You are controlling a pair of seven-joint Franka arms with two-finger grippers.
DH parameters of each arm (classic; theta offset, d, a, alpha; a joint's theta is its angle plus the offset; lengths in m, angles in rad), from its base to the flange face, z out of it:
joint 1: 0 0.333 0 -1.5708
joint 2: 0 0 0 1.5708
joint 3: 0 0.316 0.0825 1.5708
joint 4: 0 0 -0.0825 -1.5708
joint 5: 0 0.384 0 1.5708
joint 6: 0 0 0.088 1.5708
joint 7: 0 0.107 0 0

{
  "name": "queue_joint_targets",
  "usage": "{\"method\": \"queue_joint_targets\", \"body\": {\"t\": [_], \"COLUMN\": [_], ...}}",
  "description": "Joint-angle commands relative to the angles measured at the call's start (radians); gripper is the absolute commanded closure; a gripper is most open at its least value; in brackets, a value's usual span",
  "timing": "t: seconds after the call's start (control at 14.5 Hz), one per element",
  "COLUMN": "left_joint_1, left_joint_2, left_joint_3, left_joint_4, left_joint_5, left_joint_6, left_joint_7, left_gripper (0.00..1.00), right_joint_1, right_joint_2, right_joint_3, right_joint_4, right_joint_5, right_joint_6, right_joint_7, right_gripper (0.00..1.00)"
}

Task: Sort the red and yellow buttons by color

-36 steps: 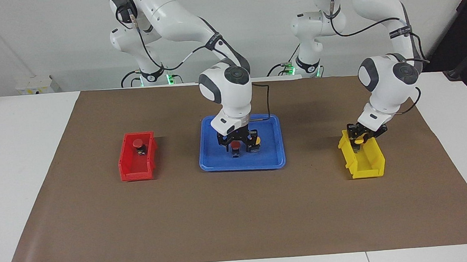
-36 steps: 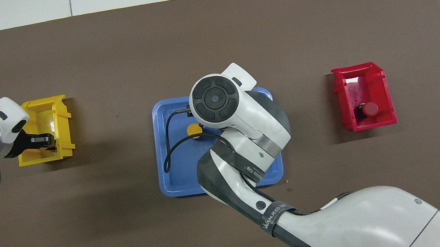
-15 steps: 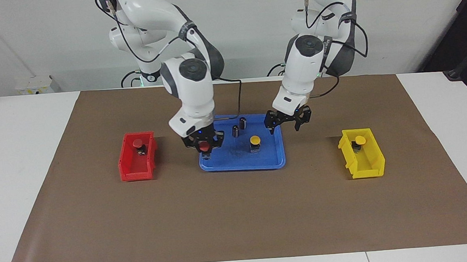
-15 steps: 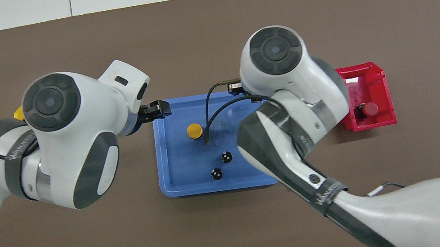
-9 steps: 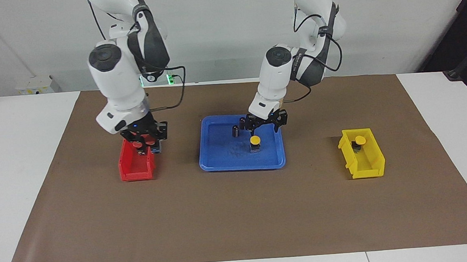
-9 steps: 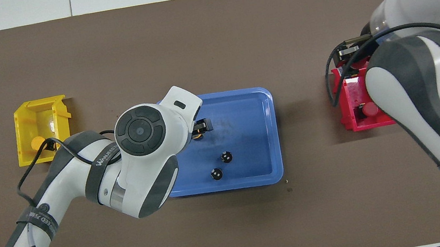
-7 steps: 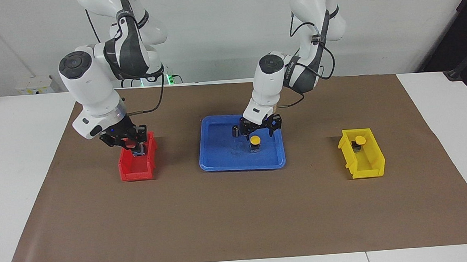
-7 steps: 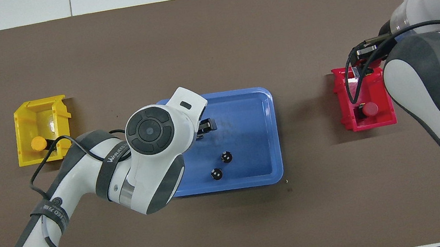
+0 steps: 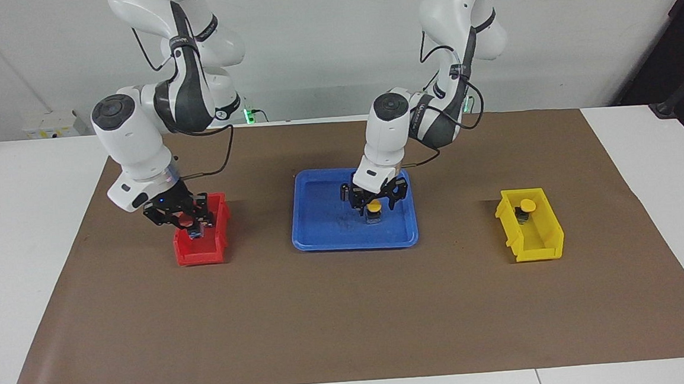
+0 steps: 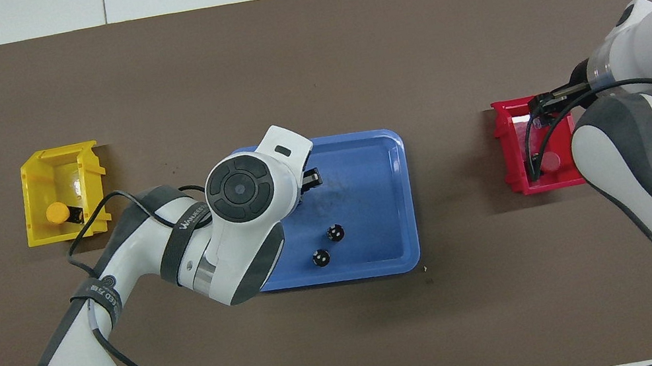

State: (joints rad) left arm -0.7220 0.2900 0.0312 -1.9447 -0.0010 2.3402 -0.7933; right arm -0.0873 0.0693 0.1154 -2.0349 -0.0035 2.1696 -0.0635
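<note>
My right gripper [image 9: 182,218] is shut on a red button [image 9: 189,223] and holds it low over the red bin [image 9: 198,252], over the bin's farther half in the overhead view [image 10: 543,102]. A second red button [image 10: 552,162] lies in that bin [image 10: 504,145]. My left gripper [image 9: 373,198] is open and has come down around a yellow button [image 9: 374,205] in the blue tray [image 9: 326,231]. In the overhead view the left gripper [image 10: 311,180] hides that button. Another yellow button [image 9: 527,205] sits in the yellow bin [image 9: 537,251], also seen from overhead [image 10: 56,212].
Two small dark cylinders [image 10: 335,232] [image 10: 320,258] stand in the blue tray [image 10: 363,163], nearer to the robots than the yellow button. The yellow bin [image 10: 33,194] is toward the left arm's end of the table. A brown mat [image 9: 349,310] covers the table.
My right gripper carried the red button from the tray to over the red bin and lowered it. My left gripper left a yellow button in the yellow bin, crossed to the tray and dropped around the yellow button.
</note>
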Motion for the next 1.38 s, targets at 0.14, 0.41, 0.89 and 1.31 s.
{"method": "queue_joint_targets", "body": {"t": [0.14, 0.41, 0.89, 1.31], "left_joint_1": [-0.01, 0.143, 0.538, 0.604], "left_joint_2": [0.001, -0.073, -0.088, -0.046], "left_joint_3": [0.022, 0.024, 0.024, 0.024], "left_joint_4": [0.125, 0.265, 0.247, 0.199], "left_joint_5": [0.03, 0.03, 0.023, 0.027], "left_joint_6": [-0.168, -0.444, -0.324, -0.197], "left_joint_7": [-0.031, 0.205, 0.715, 0.85], "left_gripper": [0.99, 0.99, 0.99, 0.99], "right_joint_1": [-0.017, -0.023, -0.023, -0.026], "right_joint_2": [-0.033, -0.028, 0.04, 0.04], "right_joint_3": [0.012, 0.013, 0.013, 0.012], "right_joint_4": [-0.119, -0.179, -0.189, -0.182], "right_joint_5": [0.019, 0.019, 0.019, 0.017], "right_joint_6": [0.13, 0.219, 0.286, 0.271], "right_joint_7": [-0.021, -0.022, -0.024, -0.025], "right_gripper": [0.74, 0.75, 0.74, 0.27]}}
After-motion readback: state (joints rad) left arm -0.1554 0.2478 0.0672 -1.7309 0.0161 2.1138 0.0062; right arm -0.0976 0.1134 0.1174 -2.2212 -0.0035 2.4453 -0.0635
